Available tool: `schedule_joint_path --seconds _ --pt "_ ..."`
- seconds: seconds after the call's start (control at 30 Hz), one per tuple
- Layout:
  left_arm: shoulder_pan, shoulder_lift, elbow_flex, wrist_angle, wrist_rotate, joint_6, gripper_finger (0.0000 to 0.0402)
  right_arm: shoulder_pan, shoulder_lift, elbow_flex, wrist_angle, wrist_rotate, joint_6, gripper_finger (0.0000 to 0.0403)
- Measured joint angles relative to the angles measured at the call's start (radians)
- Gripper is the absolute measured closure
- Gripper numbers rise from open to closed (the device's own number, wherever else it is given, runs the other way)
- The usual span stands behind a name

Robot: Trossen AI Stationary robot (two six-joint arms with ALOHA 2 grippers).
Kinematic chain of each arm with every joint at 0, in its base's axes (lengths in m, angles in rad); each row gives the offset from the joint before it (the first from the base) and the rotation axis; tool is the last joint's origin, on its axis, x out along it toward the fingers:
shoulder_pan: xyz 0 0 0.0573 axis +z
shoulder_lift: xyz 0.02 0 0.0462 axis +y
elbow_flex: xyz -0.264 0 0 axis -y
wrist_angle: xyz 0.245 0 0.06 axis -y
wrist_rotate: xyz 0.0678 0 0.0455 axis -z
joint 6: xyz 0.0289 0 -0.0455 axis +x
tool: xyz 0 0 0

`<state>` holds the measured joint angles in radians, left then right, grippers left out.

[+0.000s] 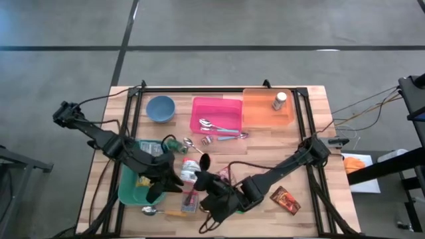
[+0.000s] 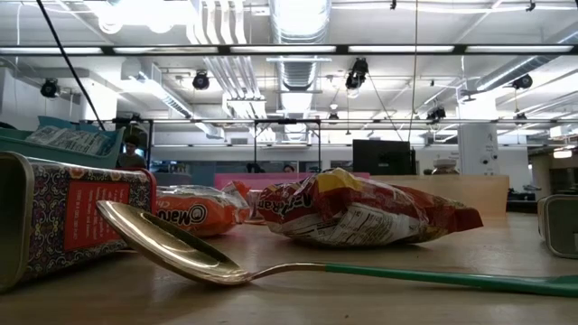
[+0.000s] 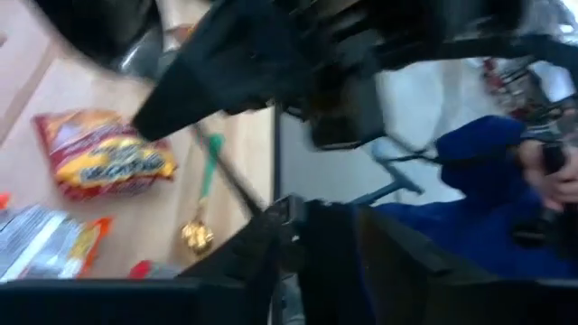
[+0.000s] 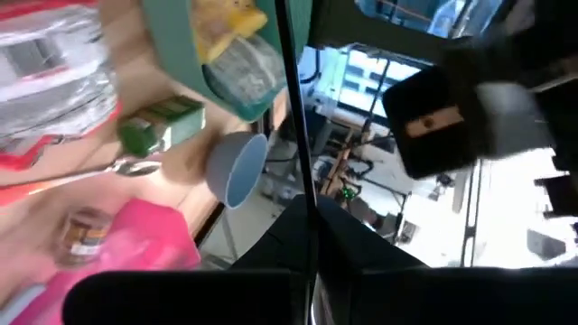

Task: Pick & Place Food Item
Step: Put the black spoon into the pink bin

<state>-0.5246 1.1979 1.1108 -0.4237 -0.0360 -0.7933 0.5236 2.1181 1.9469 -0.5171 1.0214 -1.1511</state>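
Wood-plank table (image 1: pixel 312 119) under both arms, grey concrete floor around it. Left gripper (image 1: pixel 156 190) sits at the green bin's (image 1: pixel 129 192) near corner, beside the food packets (image 1: pixel 189 174); its fingers are partly open; can't tell whether it holds anything. Right gripper (image 1: pixel 214 199) is closed on a black spoon, just past those packets. Pink tray (image 1: pixel 216 106), orange tray (image 1: pixel 262 113) and blue bowl (image 1: pixel 161 108) line the far edge. Low view: a spoon (image 2: pixel 181 248) up close, open workshop behind under strip lights.
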Motion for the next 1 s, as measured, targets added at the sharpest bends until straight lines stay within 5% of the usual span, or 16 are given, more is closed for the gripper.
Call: schedule_joint_path --seconds 0.23,0.47,0.7,1.0 --pt "0.001 -0.008 0.0 -0.017 0.007 0.014 0.0149 -0.017 -0.011 0.005 0.013 0.031 0.128 0.0397" --pt "0.002 -0.069 -0.002 -0.038 -0.005 0.094 0.0108 -0.082 -0.078 0.006 -0.09 -0.001 0.42 0.0396" --pt "0.002 -0.129 -0.002 -0.125 -0.121 0.177 0.0105 -0.259 -0.196 0.004 -0.324 -0.35 0.889 0.0396" --pt "0.0 -0.148 -0.005 -0.252 -0.132 0.177 0.0105 -0.582 -0.24 -0.054 -0.318 -0.686 1.077 0.0395"
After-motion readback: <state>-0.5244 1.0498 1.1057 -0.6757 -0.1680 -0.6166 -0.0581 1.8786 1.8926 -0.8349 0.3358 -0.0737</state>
